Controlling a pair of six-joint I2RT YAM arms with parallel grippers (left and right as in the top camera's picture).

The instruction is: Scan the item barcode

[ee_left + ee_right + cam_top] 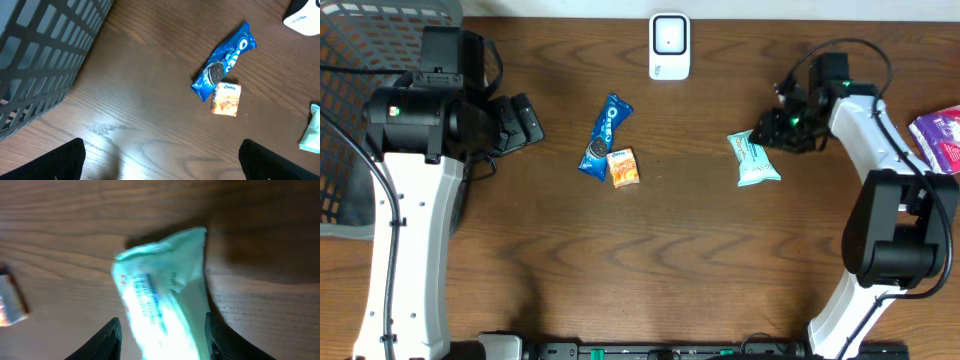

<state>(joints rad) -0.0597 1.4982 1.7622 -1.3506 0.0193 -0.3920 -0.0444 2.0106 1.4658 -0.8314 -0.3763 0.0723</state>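
A pale teal snack packet (753, 158) lies on the wooden table at the right. My right gripper (772, 127) is at the packet's far end. In the right wrist view the packet (165, 295) runs between the fingers of the right gripper (162, 340); the jaws stand open, with a gap on the left side. A white barcode scanner (669, 45) stands at the back middle. My left gripper (525, 120) hangs open over bare wood at the left, and its view shows the left gripper (160, 157) holding nothing.
A blue Oreo packet (605, 135) and a small orange packet (624, 167) lie side by side at centre left. A dark mesh basket (370, 60) fills the back left corner. A purple packet (942, 135) lies at the right edge.
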